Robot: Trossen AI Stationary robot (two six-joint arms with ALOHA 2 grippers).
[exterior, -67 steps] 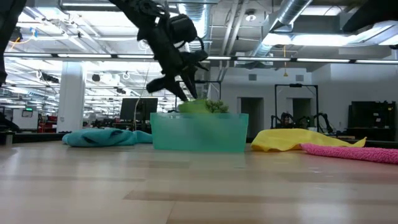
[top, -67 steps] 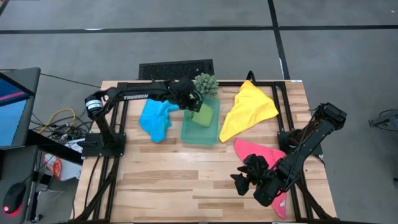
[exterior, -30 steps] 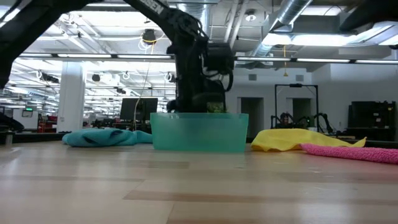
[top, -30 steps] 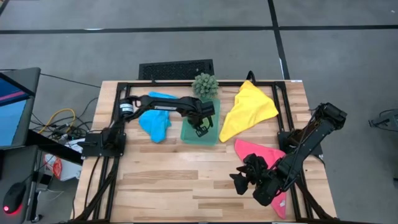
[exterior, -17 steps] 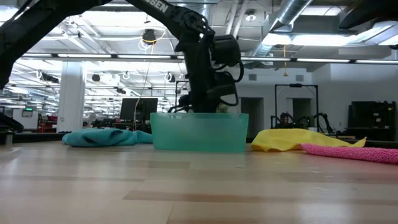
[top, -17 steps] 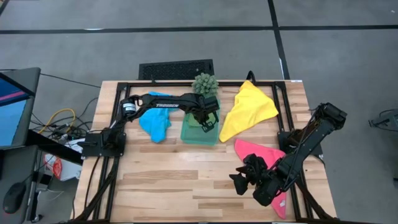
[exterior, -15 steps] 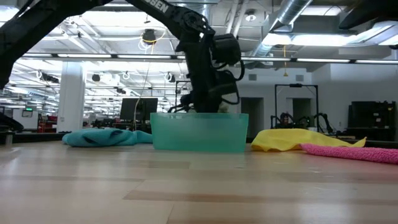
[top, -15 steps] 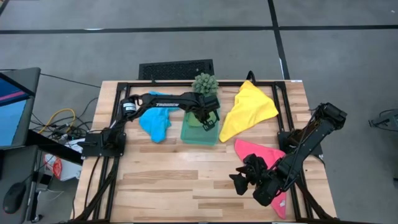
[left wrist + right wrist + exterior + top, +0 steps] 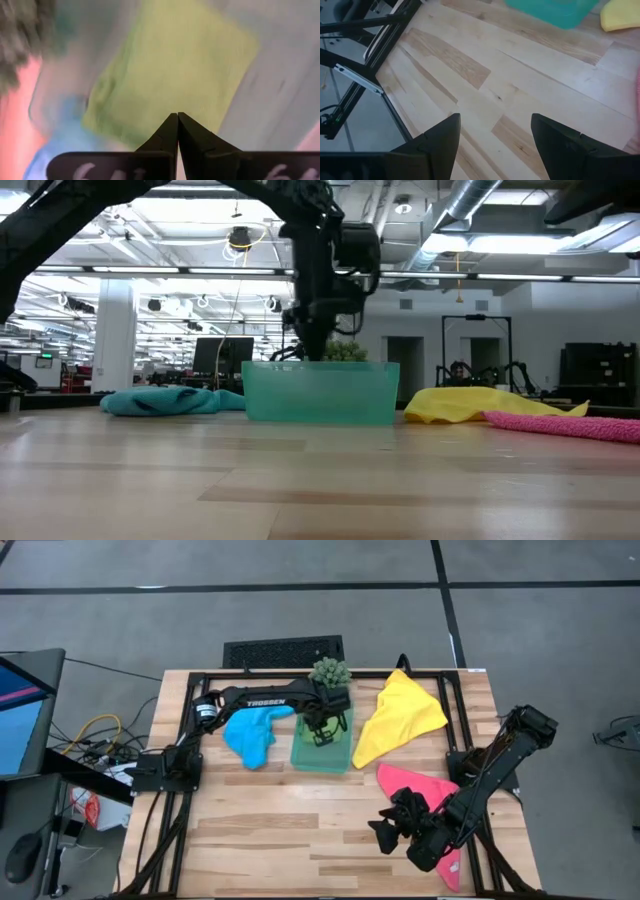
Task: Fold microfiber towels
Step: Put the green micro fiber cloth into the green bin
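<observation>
Lime green cloth fills most of what we see past the left arm's fingers: the green towel (image 9: 170, 75) lies folded flat inside the teal tray (image 9: 322, 754), which sits at the middle of the far half of the wooden table (image 9: 270, 830). From above we barely make the towel out, since the left gripper (image 9: 322, 727) hangs right over the tray and covers it. We see that gripper's two fingers pressed tip to tip, with nothing between them, just above the green cloth. In the low view the same gripper (image 9: 310, 340) stands above the tray's rim (image 9: 320, 365), pointing down.

To the left of the tray, just beside it, we find the blue towel (image 9: 252, 734) lying crumpled. To the right of the tray lies the yellow towel (image 9: 398, 716), spread in a rough triangle whose point reaches the table's far edge. Nearer to us and further right, the pink towel (image 9: 420, 783) lies partly under the right arm.

A small spiky plant (image 9: 329, 673) stands at the far end of the tray, touching the left arm's wrist in the view from above.

The right gripper (image 9: 392, 831) waits over the near right part of the table, its fingers (image 9: 437, 140) spread wide and holding nothing, bare wood below them.
</observation>
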